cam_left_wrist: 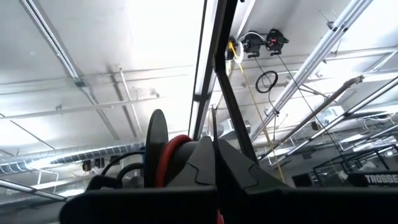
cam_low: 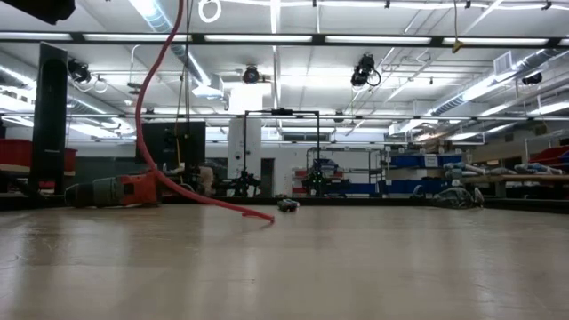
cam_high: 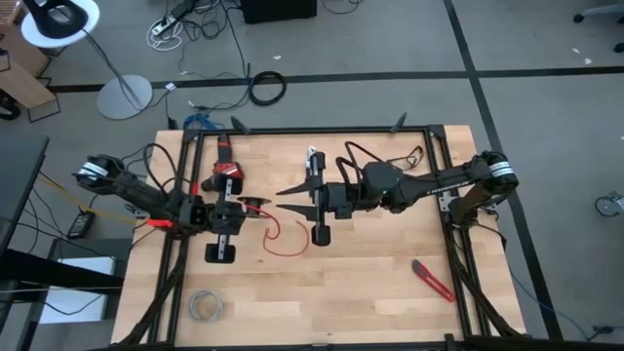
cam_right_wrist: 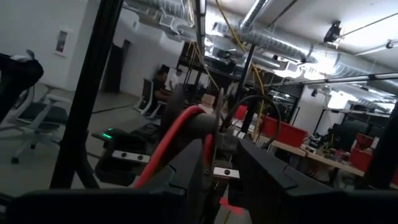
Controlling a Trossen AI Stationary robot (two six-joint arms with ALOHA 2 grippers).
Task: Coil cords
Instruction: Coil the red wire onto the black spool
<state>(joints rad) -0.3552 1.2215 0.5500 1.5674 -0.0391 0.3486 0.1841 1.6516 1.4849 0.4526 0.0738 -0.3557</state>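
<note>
Two dark arms meet over the wooden table (cam_high: 322, 292) in our overhead view. From nine o'clock comes the left gripper (cam_high: 252, 204), its thin fingers drawn together at a dark spool wound with the red cord (cam_high: 278, 240), just left of the table's centre. From three o'clock comes the right gripper (cam_high: 285, 199), its long pointed fingers aimed at nine o'clock with their tips close together, just beside the left one's; we cannot tell whether they clamp anything.

The cord leaves the spool and droops toward six o'clock, lying on the wood in a loose open curl between the two wrists. In our table-level view the same cord (cam_low: 178, 151) hangs down from above in a long arc and trails flat across the surface. Both wrist views show a red strand (cam_right_wrist: 171, 140) bending round the dark spool beyond the dark fingers.

Toward five o'clock lies a red-handled tool (cam_high: 432, 280), well apart from the cord. A pale grey wire bundle (cam_high: 206, 306) sits near seven o'clock. A red-and-black drill (cam_high: 227, 168) rests at about eleven o'clock, near the left arm.
</note>
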